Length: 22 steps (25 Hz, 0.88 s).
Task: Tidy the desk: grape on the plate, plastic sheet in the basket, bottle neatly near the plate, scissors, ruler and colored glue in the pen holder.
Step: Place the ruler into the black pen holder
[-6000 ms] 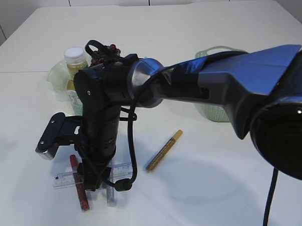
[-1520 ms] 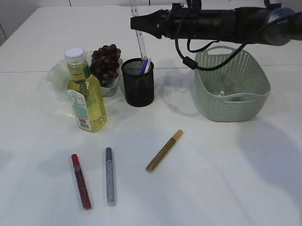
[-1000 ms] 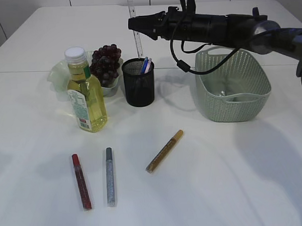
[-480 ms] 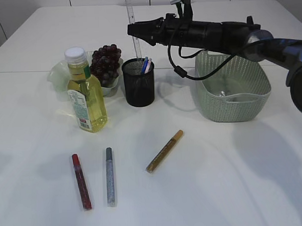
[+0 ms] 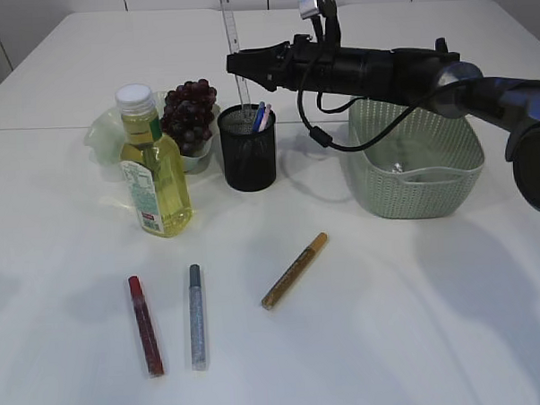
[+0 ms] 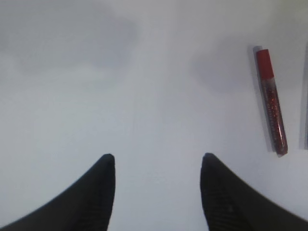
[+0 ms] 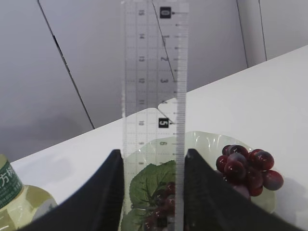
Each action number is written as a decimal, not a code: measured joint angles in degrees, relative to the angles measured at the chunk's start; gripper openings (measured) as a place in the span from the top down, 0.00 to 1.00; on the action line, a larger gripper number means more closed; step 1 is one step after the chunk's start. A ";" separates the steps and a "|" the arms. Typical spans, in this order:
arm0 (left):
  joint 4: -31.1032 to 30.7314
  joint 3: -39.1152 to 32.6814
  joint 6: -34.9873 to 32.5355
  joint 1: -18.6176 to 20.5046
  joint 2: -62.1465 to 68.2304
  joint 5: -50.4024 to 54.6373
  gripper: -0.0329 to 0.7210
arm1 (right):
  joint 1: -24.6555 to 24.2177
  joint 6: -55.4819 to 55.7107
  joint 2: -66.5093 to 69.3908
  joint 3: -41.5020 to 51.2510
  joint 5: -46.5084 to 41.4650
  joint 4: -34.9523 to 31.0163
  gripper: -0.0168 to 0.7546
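My right gripper is shut on the clear ruler, holding it upright over the black mesh pen holder. The ruler's lower end is at the holder's mouth. In the right wrist view the ruler stands between the fingers of the right gripper. Grapes lie on the plate, beside the bottle. Red, silver and gold glue sticks lie on the table. My left gripper hangs open over bare table, left of the red glue. I cannot make out the plastic sheet.
The green basket stands to the right of the pen holder, under the right arm. Blue and white handles stick out of the pen holder. The right wrist view shows the grapes, the plate and the bottle.
The right arm has shifted left and come down with the ruler, bringing its lower end to the pen holder's mouth. Six seconds ago it was down at the ruler on the table.
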<state>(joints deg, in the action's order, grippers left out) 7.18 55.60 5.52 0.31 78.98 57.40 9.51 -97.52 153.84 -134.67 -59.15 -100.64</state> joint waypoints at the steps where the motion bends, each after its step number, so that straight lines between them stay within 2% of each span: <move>1: 0.00 0.00 0.00 0.00 0.00 0.00 0.41 | 0.00 0.00 0.00 0.00 0.00 0.00 0.58; 10: 0.00 0.00 0.00 0.00 0.00 -0.10 0.41 | 0.00 0.00 0.00 0.00 0.00 0.00 0.51; 18: 0.00 0.00 0.00 0.00 0.00 -0.10 0.41 | 0.00 0.13 0.00 0.00 0.11 0.00 0.49; 20: 0.00 0.00 0.00 0.00 0.00 -0.10 0.41 | 0.00 2.92 0.00 0.00 0.91 0.17 0.49; 22: 0.00 0.00 0.00 0.00 0.00 -0.20 0.41 | 0.00 7.83 -0.65 0.00 3.34 3.21 0.49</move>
<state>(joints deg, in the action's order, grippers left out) 7.18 55.60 5.52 0.31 78.98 57.20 9.51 -89.69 153.19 -134.67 -55.81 -97.43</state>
